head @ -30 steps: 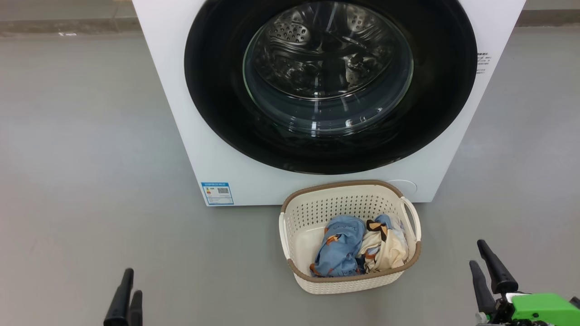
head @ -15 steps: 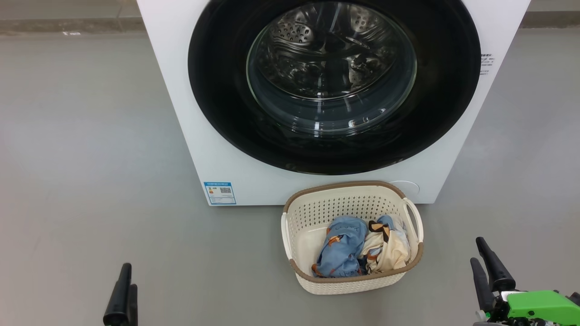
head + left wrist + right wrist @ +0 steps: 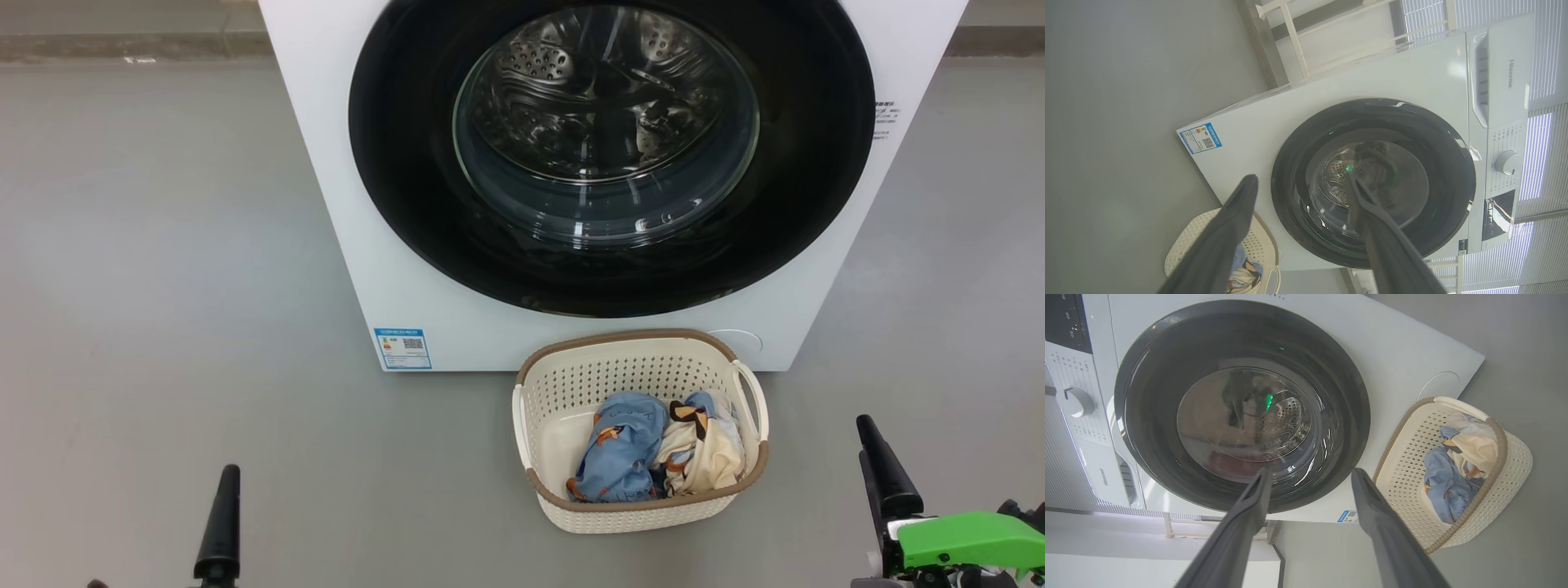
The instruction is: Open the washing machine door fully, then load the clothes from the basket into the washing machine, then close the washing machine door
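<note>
Head view: the washing machine door (image 3: pixel 612 155) is seen shut, the clothes (image 3: pixel 629 453) left in the basket (image 3: pixel 645 335) just before the washing machine (image 3: pixel 457 335); left gripper (image 3: pixel 1301 177) and right gripper (image 3: pixel 1310 471) are held spread, empty, short of it. Nothing is yet done.

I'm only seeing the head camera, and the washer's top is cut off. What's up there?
Observer: A white dial on a panel above the door.
Operator: And that single black stick at the lower left, is that a claw?
Observer: Yes, it's the left gripper. Its wrist view shows it spread wide open.
Operator: Is the one on the right the same?
Observer: The right gripper is open too, by its own wrist view.
</note>
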You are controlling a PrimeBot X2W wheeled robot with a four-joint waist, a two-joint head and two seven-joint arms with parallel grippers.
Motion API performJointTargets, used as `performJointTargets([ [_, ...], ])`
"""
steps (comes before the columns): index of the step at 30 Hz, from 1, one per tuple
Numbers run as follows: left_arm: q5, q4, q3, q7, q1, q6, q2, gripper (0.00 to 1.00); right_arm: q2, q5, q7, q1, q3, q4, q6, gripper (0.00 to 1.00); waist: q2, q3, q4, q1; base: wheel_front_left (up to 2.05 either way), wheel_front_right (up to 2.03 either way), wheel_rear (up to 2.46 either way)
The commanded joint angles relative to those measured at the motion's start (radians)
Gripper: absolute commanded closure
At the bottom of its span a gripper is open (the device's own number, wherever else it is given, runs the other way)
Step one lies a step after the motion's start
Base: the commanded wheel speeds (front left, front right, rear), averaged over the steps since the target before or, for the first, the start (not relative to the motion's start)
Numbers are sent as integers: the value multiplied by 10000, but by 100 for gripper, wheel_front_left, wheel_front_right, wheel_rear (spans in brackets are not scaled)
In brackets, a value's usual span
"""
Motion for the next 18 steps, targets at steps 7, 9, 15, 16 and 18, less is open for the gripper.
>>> performJointTargets([
  [7, 1241, -434, 7, -299, -206, 1, 294, 0, -294, -1384, -271, -423, 265, -455, 21, 0, -1, -9, 39, 0, 0, 0, 0],
  [9, 1702, -459, -10, -386, -205, 1, 319, 0, -335, -1949, -359, -421, 328, -502, 22, 0, -1, -14, 54, 0, 0, 0, 0],
  [15, 2590, -512, -84, -563, -213, 1, 382, 0, -413, -2920, -538, -424, 468, -522, 25, 0, -1, -26, 93, 0, 0, 0, 0],
  [16, 2746, -520, -100, -593, -212, 1, 403, 0, -422, -3055, -568, -426, 493, -526, 25, 0, -1, -28, 100, 0, 0, 0, 0],
  [18, 3019, -535, -120, -651, -208, 1, 422, 0, -451, -3336, -627, -430, 563, -531, 26, 0, -1, -32, 112, 0, 0, 0, 0],
])
